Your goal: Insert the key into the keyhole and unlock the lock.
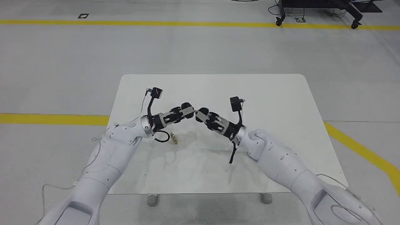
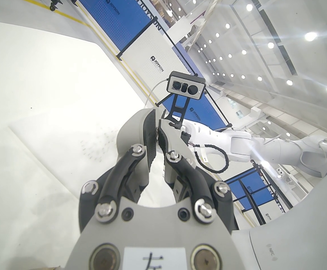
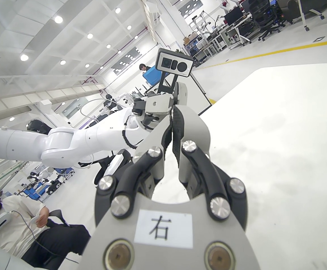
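Closed tight, the left end effector (image 2: 155,126) and the right end effector (image 3: 172,126) meet tip to tip above the white counter (image 1: 275,100). A small brassy object (image 1: 175,139), possibly the lock, lies nearer the robot. Best to line the key up squarely before pushing.

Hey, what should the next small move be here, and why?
Probably open the left gripper and back it away, leaving the key in the right gripper. Both it and the right gripper are shut, tip to tip above the table, the key seemingly in the right fingers. The small brassy thing on the table may be the lock, though it's too small to tell.
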{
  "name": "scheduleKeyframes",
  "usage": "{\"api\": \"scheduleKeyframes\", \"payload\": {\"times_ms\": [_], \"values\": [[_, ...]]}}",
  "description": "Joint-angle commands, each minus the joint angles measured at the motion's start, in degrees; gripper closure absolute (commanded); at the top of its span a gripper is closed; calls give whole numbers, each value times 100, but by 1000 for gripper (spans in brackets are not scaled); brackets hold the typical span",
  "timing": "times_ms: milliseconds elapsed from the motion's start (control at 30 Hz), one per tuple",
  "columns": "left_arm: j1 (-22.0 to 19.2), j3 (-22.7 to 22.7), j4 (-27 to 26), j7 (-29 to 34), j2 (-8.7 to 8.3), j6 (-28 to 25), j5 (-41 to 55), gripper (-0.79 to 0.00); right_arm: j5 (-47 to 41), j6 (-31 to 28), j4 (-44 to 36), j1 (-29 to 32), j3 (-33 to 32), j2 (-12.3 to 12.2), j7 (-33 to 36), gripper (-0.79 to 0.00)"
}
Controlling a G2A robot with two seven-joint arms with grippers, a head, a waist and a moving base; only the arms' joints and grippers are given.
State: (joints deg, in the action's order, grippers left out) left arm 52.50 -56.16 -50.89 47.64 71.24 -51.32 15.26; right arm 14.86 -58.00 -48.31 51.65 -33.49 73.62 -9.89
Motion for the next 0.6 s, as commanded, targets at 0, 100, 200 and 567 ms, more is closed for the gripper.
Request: {"api": "scheduleKeyframes", "payload": {"times_ms": [0, 100, 200, 567], "values": [[-3, 16, 4, 1, 3, 12, -8, 0, -33, 0, 2, -9, 9, -3, 55, 0], [0, 38, 9, -7, 10, 36, 21, -379, -81, 0, -6, -14, 10, -10, 111, 0], [-11, 48, 21, 36, 12, 48, 76, -785, -96, 0, -31, -19, -10, -28, 141, 0], [-6, -202, 117, 82, -51, 61, 588, -785, 180, 0, -180, 83, -478, -302, -289, 0]]}}
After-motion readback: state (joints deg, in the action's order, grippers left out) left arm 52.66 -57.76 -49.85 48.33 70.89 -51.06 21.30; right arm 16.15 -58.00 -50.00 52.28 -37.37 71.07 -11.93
